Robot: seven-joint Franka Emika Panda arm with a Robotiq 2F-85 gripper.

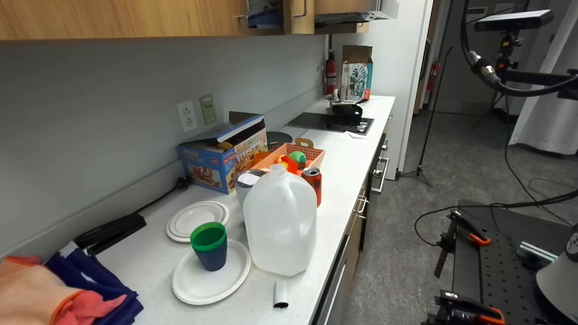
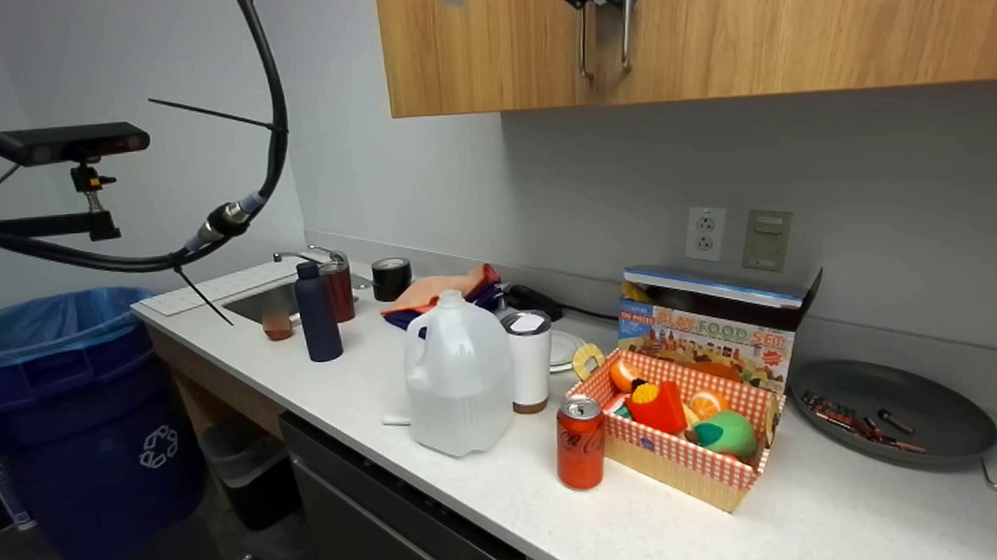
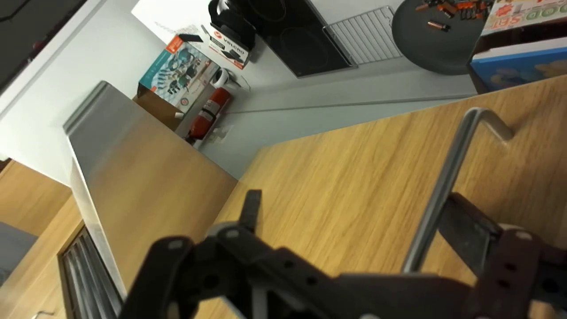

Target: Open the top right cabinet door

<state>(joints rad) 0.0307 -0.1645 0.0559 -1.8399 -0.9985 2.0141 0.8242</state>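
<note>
Flanking one handle (image 3: 443, 190) on one ajar cabinet door (image 3: 350, 190): two fingers (image 3: 463, 230).

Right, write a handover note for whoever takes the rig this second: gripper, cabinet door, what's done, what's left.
Gripper: the gripper is open, its fingers wide apart, with the handle between them and close to one. I can't tell if they touch.
Door: the top right door seems ajar; in an exterior view a blue thing shows in the gap between it and the next door.
Done: gripper at the handle, door apparently cracked open.
Left: swing it wide, probably by pulling the handle outward along the door's arc, then back the gripper clear.
</note>
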